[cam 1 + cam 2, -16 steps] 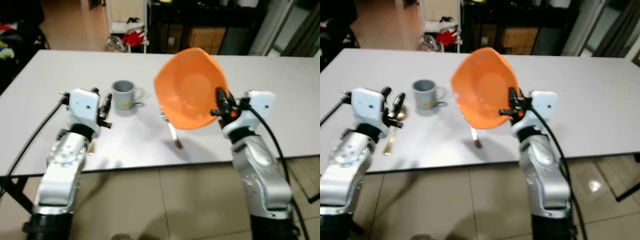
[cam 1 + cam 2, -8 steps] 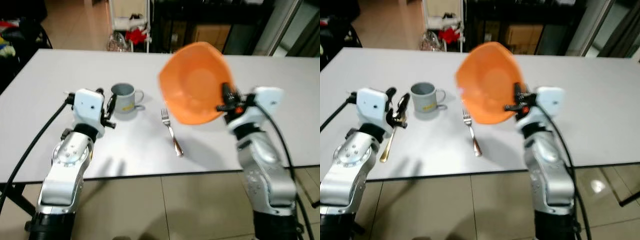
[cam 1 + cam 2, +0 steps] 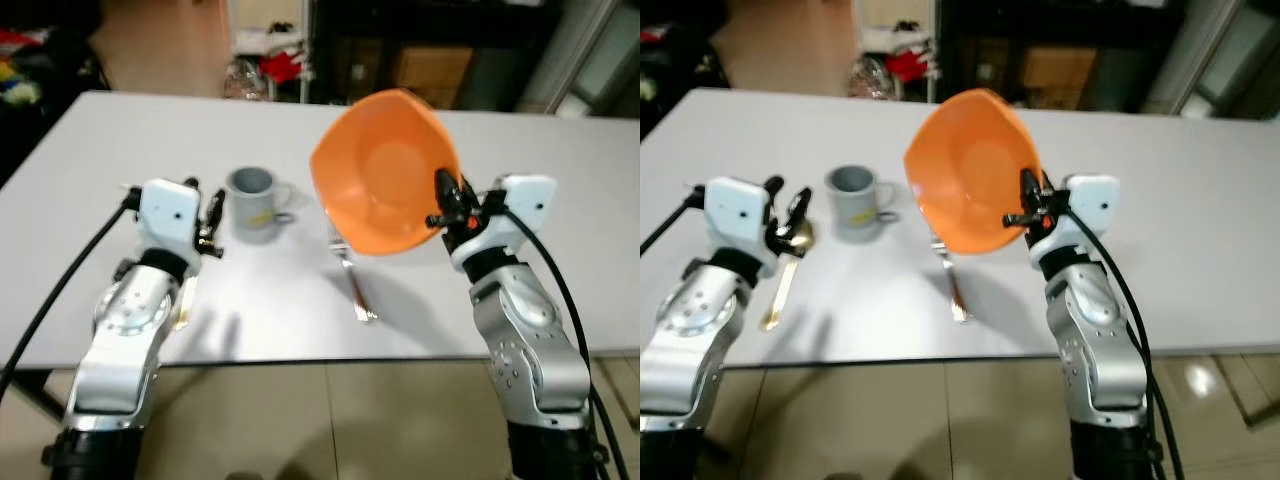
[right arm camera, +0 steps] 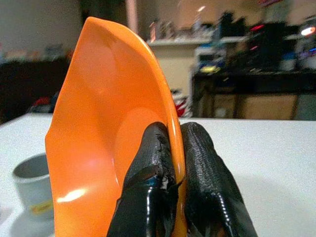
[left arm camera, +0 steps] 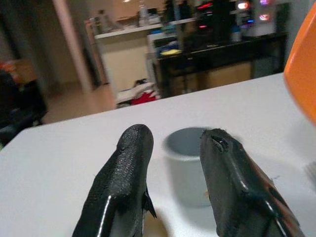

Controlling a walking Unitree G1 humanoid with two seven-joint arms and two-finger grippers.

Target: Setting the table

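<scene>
The right gripper [image 3: 441, 203], right of centre in the left eye view, pinches the rim of an orange bowl [image 3: 385, 170] between its two black fingers [image 4: 148, 197], one finger inside the bowl and one outside. The bowl is tipped on edge, its hollow facing the camera, and held up above the white table [image 3: 560, 200]. It sits in the upper middle of the frame and hides the head of a fork [image 3: 356, 290], whose handle runs down toward the table's near edge.

Left of the bowl stands a grey mug [image 3: 252, 202] with a yellowish mark on its side and its handle turned toward the bowl. The left gripper [image 3: 208, 222] hovers just left of the mug, well above the table, with its fingers [image 5: 121, 182] parted and nothing between them; in the left wrist view the mug shows through the gap. Below it in the right eye view lies a gold-coloured spoon [image 3: 783, 281], bowl end under the gripper; they do not touch.

Behind the table are a dark cabinet [image 3: 420, 50] and a tiled floor [image 3: 300, 420]
</scene>
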